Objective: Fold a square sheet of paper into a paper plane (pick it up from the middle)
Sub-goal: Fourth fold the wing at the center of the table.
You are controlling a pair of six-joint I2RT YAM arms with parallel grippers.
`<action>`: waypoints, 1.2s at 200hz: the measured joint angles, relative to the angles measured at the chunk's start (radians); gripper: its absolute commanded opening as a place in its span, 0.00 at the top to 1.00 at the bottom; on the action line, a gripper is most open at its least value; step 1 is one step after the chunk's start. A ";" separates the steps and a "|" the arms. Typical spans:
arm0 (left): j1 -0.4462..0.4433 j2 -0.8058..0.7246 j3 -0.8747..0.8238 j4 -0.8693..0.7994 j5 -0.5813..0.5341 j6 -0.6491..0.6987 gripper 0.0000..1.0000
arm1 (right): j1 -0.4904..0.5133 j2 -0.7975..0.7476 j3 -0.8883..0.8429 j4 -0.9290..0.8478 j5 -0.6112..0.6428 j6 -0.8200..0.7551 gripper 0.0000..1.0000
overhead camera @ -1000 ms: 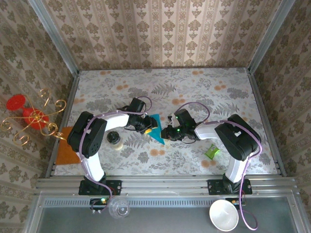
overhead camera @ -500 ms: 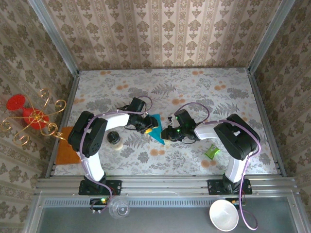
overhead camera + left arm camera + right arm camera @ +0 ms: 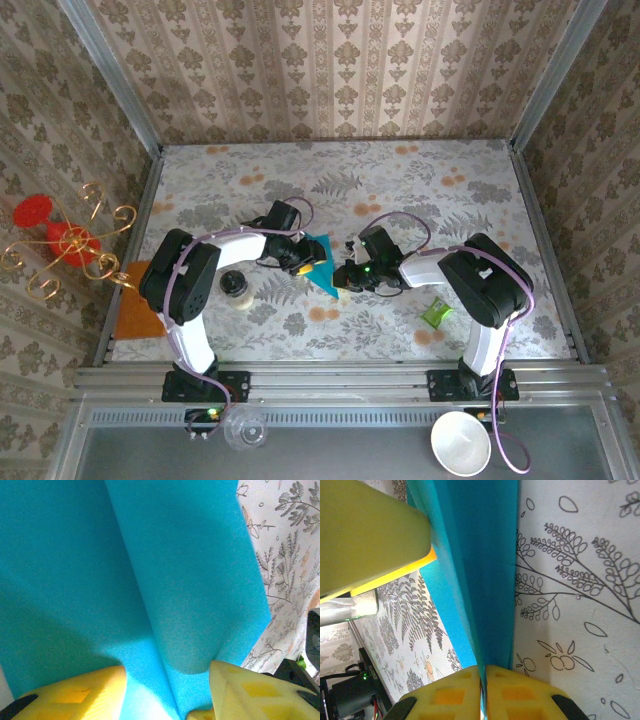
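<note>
Slightly closer than a second ago, the right gripper (image 3: 483, 679) has pinched its pads tight on the folded edge of the blue paper (image 3: 321, 264). That paper lies near the middle of the table (image 3: 420, 190), between both arms, its point toward the near edge. Beside it the left gripper (image 3: 166, 670) stands parted, a rounded fold between its fingers (image 3: 75, 690).

I work over a flat table covered in pale cloth printed with grey ferns and orange blossoms (image 3: 420, 190). Beige damask-striped wallpaper walls (image 3: 340, 70) enclose it on three sides, with slanting silver aluminium posts (image 3: 108, 75) at the back corners. The light is soft and even.
</note>
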 measured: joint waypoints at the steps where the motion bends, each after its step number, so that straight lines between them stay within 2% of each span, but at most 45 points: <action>1: 0.000 0.000 0.000 0.000 0.000 0.000 0.48 | 0.000 0.000 0.000 0.000 0.000 0.000 0.88; 73: 0.002 -0.097 0.006 -0.045 -0.024 0.021 0.48 | 0.000 0.003 0.005 -0.010 0.000 0.000 0.88; 124: 0.008 -0.205 -0.055 0.053 0.007 0.025 0.67 | 0.000 0.006 0.014 -0.027 -0.001 0.000 0.88; 157: 0.008 -0.187 -0.108 0.131 0.061 0.019 0.78 | 0.000 0.009 0.017 -0.029 -0.003 0.000 0.88; 240: 0.008 -0.055 -0.109 0.298 0.159 0.012 0.85 | -0.007 0.011 0.019 -0.031 -0.015 0.000 0.88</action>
